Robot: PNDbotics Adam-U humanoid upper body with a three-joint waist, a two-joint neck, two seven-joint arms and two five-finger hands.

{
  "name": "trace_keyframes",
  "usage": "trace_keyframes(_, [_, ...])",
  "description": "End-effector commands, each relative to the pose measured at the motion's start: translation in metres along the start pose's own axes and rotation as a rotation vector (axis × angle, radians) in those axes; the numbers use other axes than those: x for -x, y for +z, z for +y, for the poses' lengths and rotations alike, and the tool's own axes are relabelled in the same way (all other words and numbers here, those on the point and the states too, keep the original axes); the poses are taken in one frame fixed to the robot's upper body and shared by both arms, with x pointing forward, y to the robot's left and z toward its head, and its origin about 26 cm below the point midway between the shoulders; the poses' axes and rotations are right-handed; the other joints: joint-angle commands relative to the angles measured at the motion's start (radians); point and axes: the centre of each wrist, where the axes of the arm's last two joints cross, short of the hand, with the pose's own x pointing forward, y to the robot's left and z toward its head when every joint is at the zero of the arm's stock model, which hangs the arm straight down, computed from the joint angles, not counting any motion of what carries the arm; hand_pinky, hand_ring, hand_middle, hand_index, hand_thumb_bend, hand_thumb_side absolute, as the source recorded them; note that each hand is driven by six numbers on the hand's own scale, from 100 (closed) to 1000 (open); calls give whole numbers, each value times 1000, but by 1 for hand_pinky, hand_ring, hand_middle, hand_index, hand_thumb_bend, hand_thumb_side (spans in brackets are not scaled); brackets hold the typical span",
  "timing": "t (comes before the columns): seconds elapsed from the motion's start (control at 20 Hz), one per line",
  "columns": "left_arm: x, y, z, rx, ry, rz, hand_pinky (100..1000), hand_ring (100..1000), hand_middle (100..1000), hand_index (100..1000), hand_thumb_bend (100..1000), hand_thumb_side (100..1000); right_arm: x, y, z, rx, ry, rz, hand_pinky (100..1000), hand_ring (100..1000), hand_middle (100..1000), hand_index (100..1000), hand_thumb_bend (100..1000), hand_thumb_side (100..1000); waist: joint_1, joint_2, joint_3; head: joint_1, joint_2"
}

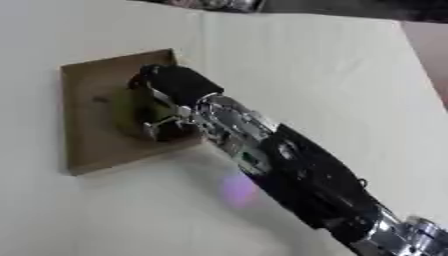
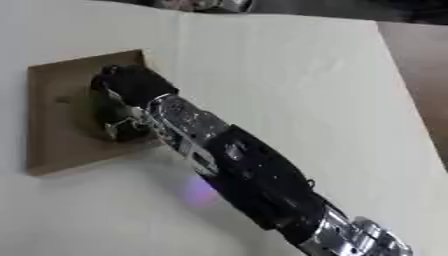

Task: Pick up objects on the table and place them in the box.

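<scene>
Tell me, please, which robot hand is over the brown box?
The right hand, reaching in from lower right over the box; the left is unseen.

A plain brown box is seen at the upper left of the frame, on a table covered in off-white. The right hand is coloured black, its arm silver and black, and a faint purple glow is cast on the table at lower centre.

Likely lab or test bench: plain white-covered table, brown box, nothing domestic-looking visible.
</scene>
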Motion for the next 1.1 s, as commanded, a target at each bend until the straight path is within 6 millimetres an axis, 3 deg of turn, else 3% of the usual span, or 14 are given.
trace_keyframes(0.05, [-7, -8, 0, 17, 2, -33, 697, 661, 577, 753, 100, 604, 3, 3, -12, 27, 9, -10, 832, 752, 875, 921, 100, 154, 10, -20, 0, 1, -7])
trace_keyframes(0.6, [-7, -8, 1, 12, -6, -34, 697, 661, 577, 751, 100, 604, 14, 41, -79, 391, -68, 2, 829, 672, 868, 927, 100, 227, 10, -25, -9, 17, -9])
trace_keyframes(1.1, [-7, -7, 2, 11, -14, -32, 697, 661, 577, 751, 100, 604, 26, 100, -138, 734, -167, 8, 810, 620, 841, 907, 100, 131, 12, -28, -18, 35, -13])
